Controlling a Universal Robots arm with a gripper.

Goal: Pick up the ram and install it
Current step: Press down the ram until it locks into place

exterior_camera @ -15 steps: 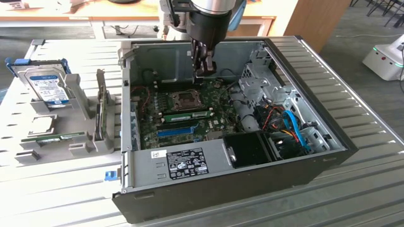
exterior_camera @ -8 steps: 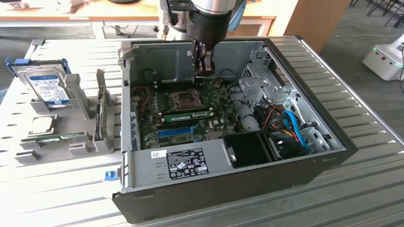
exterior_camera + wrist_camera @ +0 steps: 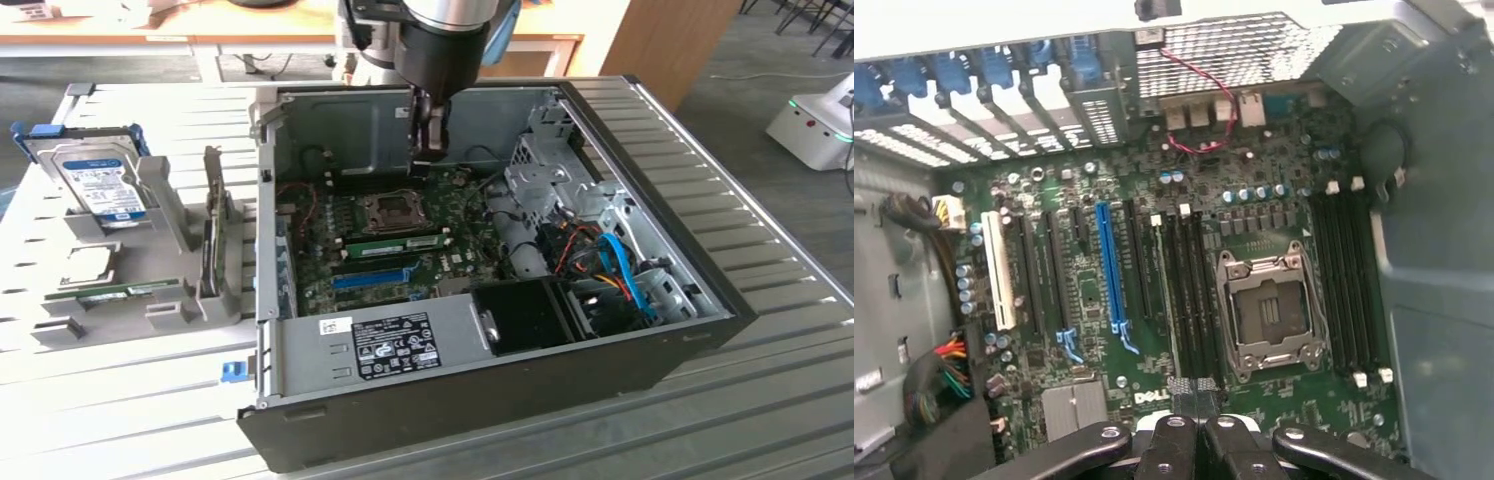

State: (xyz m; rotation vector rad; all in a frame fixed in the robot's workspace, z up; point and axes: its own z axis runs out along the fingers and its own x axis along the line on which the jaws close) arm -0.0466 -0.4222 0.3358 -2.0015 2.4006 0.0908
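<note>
- The black two-fingered gripper (image 3: 430, 140) is hanging inside the open dark-grey computer case (image 3: 694, 330), above the green motherboard (image 3: 400, 250); its jaws are standing closed together with nothing between them.
- In the wrist view the closed fingertips (image 3: 1194, 415) are sitting just over the black memory slots (image 3: 1189, 300) beside the empty silver CPU socket (image 3: 1266, 310).
- A thin green RAM stick (image 3: 407, 243) is lying seated in a slot at 6 o'clock of that socket in the exterior view, so installation is looking done or nearly done.
- Whether it is fully latched, I cannot tell.
- Another thin green board (image 3: 127, 292) is resting on the grey parts holder (image 3: 174, 310) at 9 o'clock of the case, below the silver hard drive with blue label (image 3: 100, 180).
</note>
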